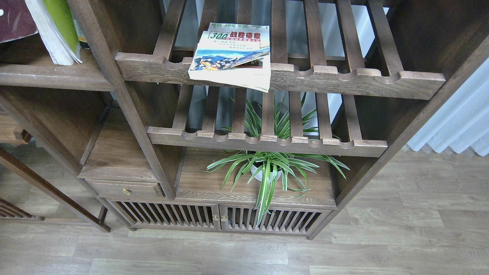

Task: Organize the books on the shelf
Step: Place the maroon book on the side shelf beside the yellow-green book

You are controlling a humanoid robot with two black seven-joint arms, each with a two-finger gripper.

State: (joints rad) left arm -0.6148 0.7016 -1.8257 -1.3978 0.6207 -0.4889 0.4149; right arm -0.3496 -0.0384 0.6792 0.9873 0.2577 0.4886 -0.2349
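Neither gripper is appearing in the head view, so whether each is wide, narrow or holding something cannot be told.

At least four books are showing. One white book [231, 53] with a green "300" and a blue landscape on its cover is lying flat on the upper slatted rack [344, 76], overhanging the rack's scalloped front rail. It appears to be sitting on top of further pages or another volume beneath it; which cannot be told.

On the shelf [49, 72], the solid brown board compartment at upper left, a yellow-green book [61, 23] is leaning with its white page edges facing outward and its lower end resting on the board. A maroon book [15, 19] is appearing at the far upper left corner, just beside the yellow-green one and cut off by the view's edge; whether it is resting on the board cannot be told.

Below, a potted plant [267, 172] with long striped leaves is standing on the lower board, under the second slatted rack [267, 139].
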